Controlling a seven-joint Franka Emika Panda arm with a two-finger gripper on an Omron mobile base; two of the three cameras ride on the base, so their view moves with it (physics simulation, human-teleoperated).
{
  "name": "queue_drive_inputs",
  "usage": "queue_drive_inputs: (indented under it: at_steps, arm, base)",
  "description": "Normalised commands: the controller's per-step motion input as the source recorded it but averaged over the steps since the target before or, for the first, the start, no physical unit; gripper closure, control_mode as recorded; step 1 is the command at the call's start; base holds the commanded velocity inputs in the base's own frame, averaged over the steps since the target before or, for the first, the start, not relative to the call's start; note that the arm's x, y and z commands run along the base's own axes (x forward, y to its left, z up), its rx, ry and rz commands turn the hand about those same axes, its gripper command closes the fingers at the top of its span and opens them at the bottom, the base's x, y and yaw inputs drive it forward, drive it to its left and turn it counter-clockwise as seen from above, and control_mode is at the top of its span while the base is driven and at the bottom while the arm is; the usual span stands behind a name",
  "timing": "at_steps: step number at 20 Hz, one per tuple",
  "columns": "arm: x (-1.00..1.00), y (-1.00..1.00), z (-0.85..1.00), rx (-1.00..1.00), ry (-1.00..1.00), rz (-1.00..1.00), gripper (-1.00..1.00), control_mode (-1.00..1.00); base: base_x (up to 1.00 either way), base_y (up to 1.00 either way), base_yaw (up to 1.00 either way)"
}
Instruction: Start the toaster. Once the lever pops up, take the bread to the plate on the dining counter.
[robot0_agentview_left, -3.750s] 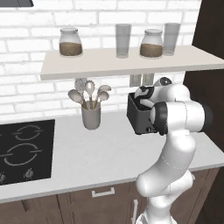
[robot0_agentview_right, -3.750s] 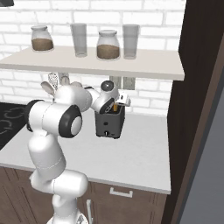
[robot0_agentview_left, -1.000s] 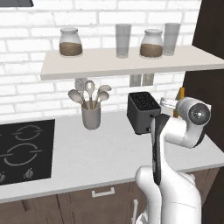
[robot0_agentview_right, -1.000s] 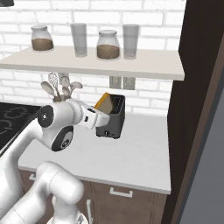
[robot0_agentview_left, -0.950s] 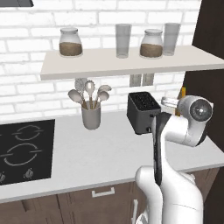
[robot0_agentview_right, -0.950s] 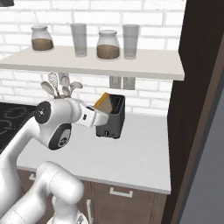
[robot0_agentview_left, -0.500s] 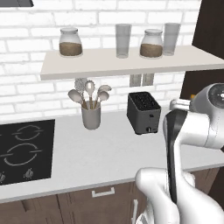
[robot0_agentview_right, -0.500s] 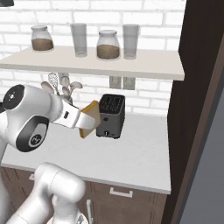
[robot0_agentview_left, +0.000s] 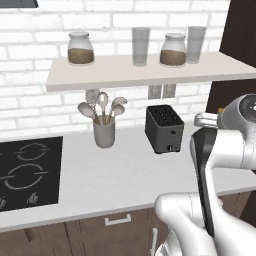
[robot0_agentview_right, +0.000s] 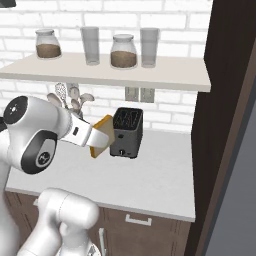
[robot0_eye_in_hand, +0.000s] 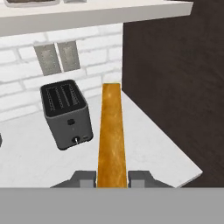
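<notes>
My gripper (robot0_agentview_right: 93, 138) is shut on the bread (robot0_agentview_right: 103, 136), a tan slice held upright in the air above the worktop, just left of the toaster (robot0_agentview_right: 127, 132) in the right base view. In the hand view the bread (robot0_eye_in_hand: 111, 131) stands edge-on between my fingertips (robot0_eye_in_hand: 88, 178), and my gripper (robot0_eye_in_hand: 112, 177) points past the toaster (robot0_eye_in_hand: 66, 113), which sits apart to the left. The dark toaster (robot0_agentview_left: 164, 128) stands on the worktop under the shelf with its slots empty. The plate and the dining counter are out of view.
A grey utensil cup (robot0_agentview_left: 104, 132) stands left of the toaster, and a black hob (robot0_agentview_left: 25, 170) lies further left. A shelf (robot0_agentview_left: 150, 72) with jars and glasses hangs overhead. A tall dark cabinet (robot0_agentview_right: 225, 110) walls off the worktop's right end.
The arm has swung the bread away from the toaster and lower, toward the robot. The toaster's slots now stand empty and in plain sight.
</notes>
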Motion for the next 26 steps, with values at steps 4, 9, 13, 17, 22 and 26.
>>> queue_drive_inputs:
  at_steps: [4,9,13,17,22,26]
  arm:
    - [0.0,0.0,0.0,0.0,0.0,0.0,1.0,-1.0]
    - [0.0,0.0,0.0,0.0,0.0,0.0,1.0,1.0]
    - [0.0,0.0,0.0,0.0,0.0,0.0,1.0,1.0]
    - [0.0,0.0,0.0,0.0,0.0,0.0,1.0,1.0]
    - [0.0,0.0,0.0,0.0,0.0,0.0,1.0,1.0]
    - [0.0,0.0,0.0,0.0,0.0,0.0,1.0,1.0]
  base:
    - [0.0,0.0,0.0]
    - [0.0,0.0,0.0]
    - [0.0,0.0,0.0]
    - [-1.0,-0.23,-0.05]
    - [-0.84,-0.06,0.07]
    - [-0.84,-0.04,0.81]
